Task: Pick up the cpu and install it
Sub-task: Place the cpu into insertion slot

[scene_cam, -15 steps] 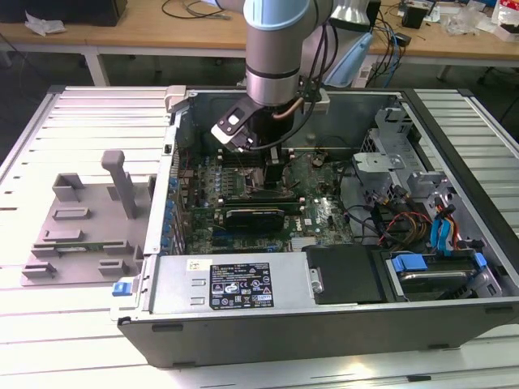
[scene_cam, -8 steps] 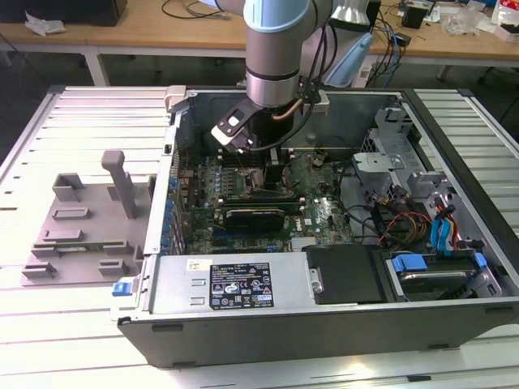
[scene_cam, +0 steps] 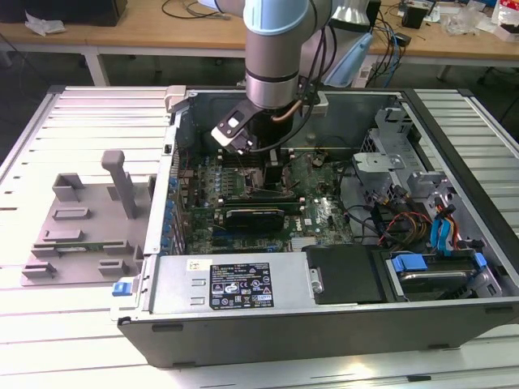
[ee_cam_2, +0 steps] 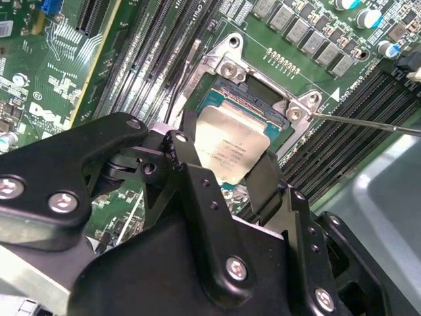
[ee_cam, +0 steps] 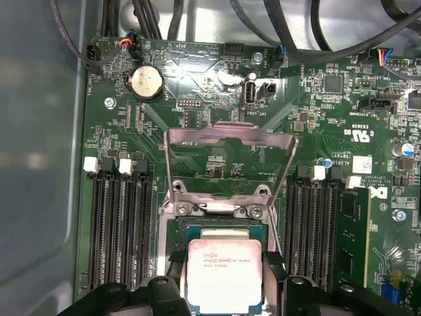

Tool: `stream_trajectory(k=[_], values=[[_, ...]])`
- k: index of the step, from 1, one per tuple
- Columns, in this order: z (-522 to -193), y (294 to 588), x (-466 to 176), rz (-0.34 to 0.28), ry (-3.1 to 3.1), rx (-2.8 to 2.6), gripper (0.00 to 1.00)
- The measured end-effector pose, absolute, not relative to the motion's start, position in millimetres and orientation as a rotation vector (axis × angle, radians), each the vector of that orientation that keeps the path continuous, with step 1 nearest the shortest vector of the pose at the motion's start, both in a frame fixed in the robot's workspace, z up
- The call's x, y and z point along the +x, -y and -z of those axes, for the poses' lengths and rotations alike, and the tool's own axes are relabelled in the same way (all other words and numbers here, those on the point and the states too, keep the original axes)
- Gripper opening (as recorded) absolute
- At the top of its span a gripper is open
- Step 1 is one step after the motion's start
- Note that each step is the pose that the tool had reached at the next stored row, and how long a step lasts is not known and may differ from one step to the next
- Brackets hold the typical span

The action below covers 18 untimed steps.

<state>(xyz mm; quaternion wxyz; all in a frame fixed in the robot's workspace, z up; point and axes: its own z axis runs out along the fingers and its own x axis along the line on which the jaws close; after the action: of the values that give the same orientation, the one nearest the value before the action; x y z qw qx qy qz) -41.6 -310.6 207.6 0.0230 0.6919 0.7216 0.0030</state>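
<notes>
CPU (ee_cam_2: pixel 233 148) sits between the two black fingers (ee_cam_2: pixel 186 153) of the gripper (ee_cam_2: pixel 223 164), which are clamped on its opposite edges, its pale silvery top plate facing up. In both wrist views it hangs right over the open socket (ee_cam_2: pixel 227 66) on the green motherboard (ee_cam: pixel 316 118), slightly tilted; whether it touches the socket bed cannot be told. In the first wrist view the CPU (ee_cam: pixel 223 273) fills the gap in the gripper (ee_cam: pixel 223 270), and the socket's metal hold-down plate (ee_cam: pixel 230 133) stands flipped up and open just beyond it. Black memory slots (ee_cam: pixel 118 224) run along both sides of the socket, and a round coin battery (ee_cam: pixel 145 82) lies farther off on the board. A thin metal lever (ee_cam_2: pixel 368 124) stretches away from one socket corner in the second wrist view. In the exterior view the arm reaches down into the open computer case (scene_cam: pixel 243 324), with the gripper (scene_cam: pixel 273 172) low over the board at about eleven o'clock from the case's middle. A grey plastic tray (scene_cam: pixel 81 227) rests on the slatted table (scene_cam: pixel 49 324) at nine o'clock from the case, well apart from the gripper.
</notes>
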Motion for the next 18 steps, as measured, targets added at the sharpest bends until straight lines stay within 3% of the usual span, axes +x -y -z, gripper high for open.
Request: stream_trajectory(k=[18], values=[[-199.7, 310.0, -43.7, -0.013, -2.215, 2.167, 0.54]])
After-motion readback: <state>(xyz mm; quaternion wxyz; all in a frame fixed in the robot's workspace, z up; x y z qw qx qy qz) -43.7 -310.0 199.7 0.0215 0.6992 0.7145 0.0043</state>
